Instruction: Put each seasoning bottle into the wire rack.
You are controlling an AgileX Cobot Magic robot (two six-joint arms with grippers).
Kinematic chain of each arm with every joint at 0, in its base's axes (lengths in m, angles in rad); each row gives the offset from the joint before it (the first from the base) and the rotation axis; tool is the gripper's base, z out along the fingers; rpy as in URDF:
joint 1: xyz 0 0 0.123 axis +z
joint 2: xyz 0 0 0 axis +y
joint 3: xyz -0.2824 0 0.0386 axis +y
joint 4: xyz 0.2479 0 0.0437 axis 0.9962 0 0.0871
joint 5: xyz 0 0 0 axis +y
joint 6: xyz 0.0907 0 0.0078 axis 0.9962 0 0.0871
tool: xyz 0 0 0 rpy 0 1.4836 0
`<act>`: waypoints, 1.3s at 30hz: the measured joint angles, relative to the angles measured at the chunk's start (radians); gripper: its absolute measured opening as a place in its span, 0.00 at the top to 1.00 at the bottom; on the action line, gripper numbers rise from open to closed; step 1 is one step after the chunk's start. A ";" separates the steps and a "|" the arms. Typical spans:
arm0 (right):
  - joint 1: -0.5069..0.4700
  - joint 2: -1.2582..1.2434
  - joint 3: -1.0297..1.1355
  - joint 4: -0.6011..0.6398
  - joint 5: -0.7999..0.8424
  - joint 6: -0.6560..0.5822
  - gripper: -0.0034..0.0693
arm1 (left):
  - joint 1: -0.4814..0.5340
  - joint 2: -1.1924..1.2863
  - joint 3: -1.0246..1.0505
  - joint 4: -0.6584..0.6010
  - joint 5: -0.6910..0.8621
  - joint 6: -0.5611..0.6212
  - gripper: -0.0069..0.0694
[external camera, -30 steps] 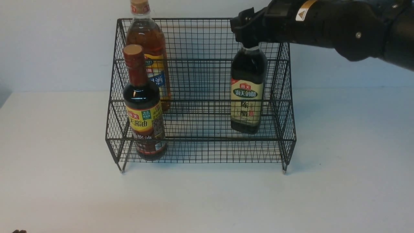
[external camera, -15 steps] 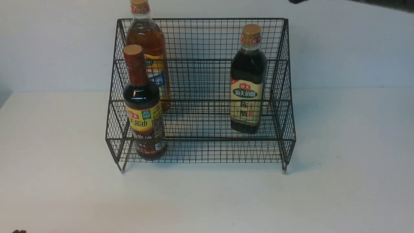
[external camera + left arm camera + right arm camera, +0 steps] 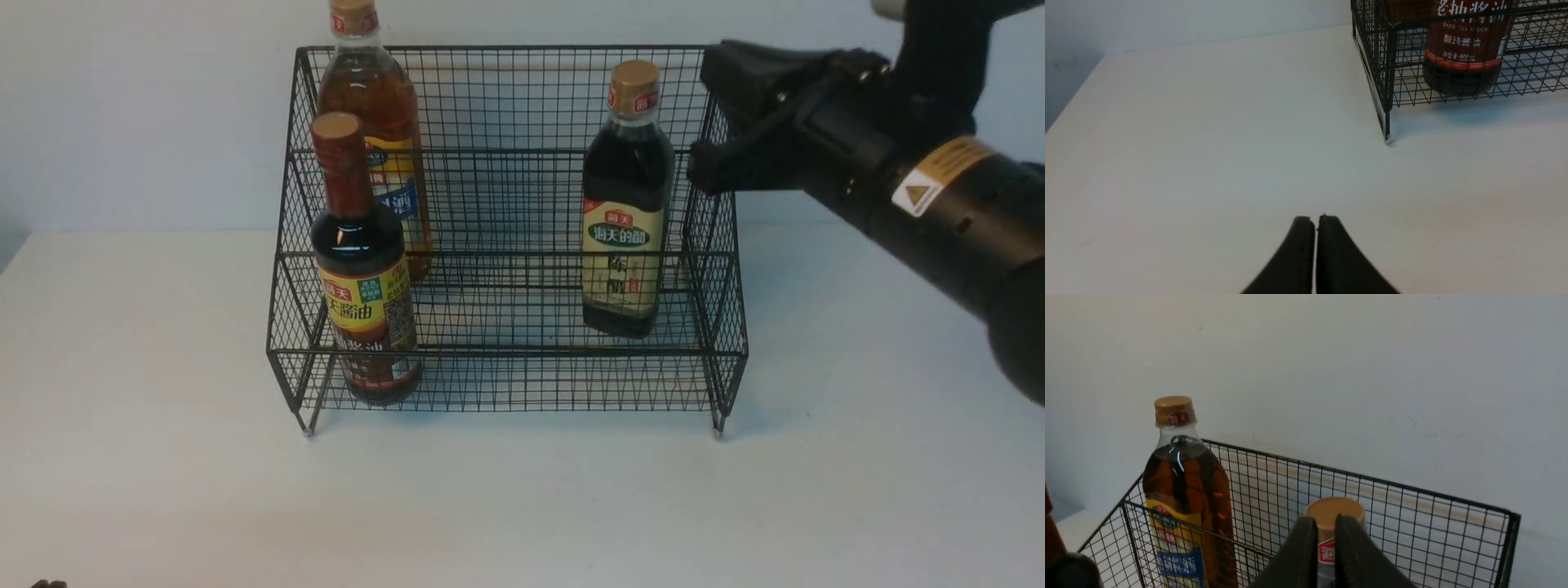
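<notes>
Back in the front view after leaving it half a second ago: right claw (image 3: 710, 167), lifted off the cap it covered a second ago. Hangs now just outside the upper right corner of the wire rack (image 3: 506, 98), level with the shoulder of the dark squarish bottle (image 3: 627, 204), apart from both. Shows, in the right wrist view, right claw (image 3: 1325, 522) with fingers drawn nearly together, a thin gap between them, pinching nothing; frames the tan cap of the dark squarish bottle (image 3: 1335, 510) through that gap, with the amber bottle (image 3: 1184, 477) and the rim of the wire rack (image 3: 1412, 506) beyond.

Stands upright on the right side of the rack, free of any grip, yellow label facing forward. Keeps the same spot as in both earlier pictures.

Leaves the other two bottles unmoved on the rack's left side: amber bottle (image 3: 371, 106) upright on the higher rear tier, cap rising above the back wall; red-necked bottle (image 3: 359, 261) upright on the lower front tier, directly before it.

Rests on the white table (image 3: 522, 506), rack feet down, all three bottles inside.

Seen from the left wrist: left claw (image 3: 1315, 220) pressed together, empty, low over the table (image 3: 1208, 122), well apart from the near corner of the wire rack (image 3: 1388, 81), with the base of the red-necked bottle (image 3: 1466, 49) behind the mesh.
</notes>
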State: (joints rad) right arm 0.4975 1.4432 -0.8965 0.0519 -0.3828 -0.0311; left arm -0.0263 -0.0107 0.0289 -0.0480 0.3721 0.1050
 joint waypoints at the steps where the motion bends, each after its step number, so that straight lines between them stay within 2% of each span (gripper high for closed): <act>1: 0.001 0.014 0.000 -0.001 -0.017 -0.001 0.76 | 0.000 0.000 0.000 0.000 0.000 0.000 0.92; 6: 0.004 0.076 -0.005 -0.003 -0.059 -0.001 0.54 | 0.000 0.000 0.000 0.000 0.000 0.000 0.92; 7: 0.004 0.079 -0.006 -0.003 -0.062 -0.001 0.52 | 0.000 0.000 0.000 0.000 0.000 0.000 0.92; 9: 0.005 0.120 -0.037 -0.003 -0.070 -0.001 0.34 | 0.000 0.000 0.000 0.000 0.001 0.000 0.92; 10: 0.006 0.134 -0.051 -0.003 -0.071 -0.001 0.29 | 0.000 0.000 0.000 0.000 0.001 0.000 0.92; 12: 0.006 0.161 -0.074 -0.003 -0.071 -0.001 0.22 | 0.000 0.000 0.000 0.000 0.001 0.000 0.92; 15: 0.006 0.197 -0.111 -0.002 -0.061 -0.001 0.17 | 0.000 0.000 0.000 0.000 0.001 0.000 0.92; 25: 0.006 0.298 -0.197 0.028 -0.036 0.011 0.16 | 0.000 0.000 0.000 0.000 0.001 0.000 0.92; 29: 0.006 0.307 -0.206 0.022 -0.032 0.012 0.33 | 0.000 0.000 0.000 0.000 0.001 0.000 0.92; 30: 0.006 0.307 -0.206 0.022 -0.032 0.012 0.35 | 0.000 0.000 0.000 0.000 0.001 0.000 0.92; 31: 0.006 0.307 -0.207 0.021 -0.032 0.013 0.45 | 0.000 0.000 0.000 0.000 0.001 0.000 0.92; 32: 0.006 0.307 -0.208 0.016 -0.032 0.006 0.49 | 0.000 0.000 0.000 0.000 0.001 0.000 0.92; 39: 0.007 0.308 -0.211 -0.001 -0.034 0.013 0.49 | 0.000 0.000 0.000 0.000 0.001 0.000 0.92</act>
State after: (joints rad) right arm 0.5044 1.7515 -1.1078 0.0505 -0.4169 -0.0183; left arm -0.0263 -0.0107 0.0289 -0.0480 0.3731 0.1050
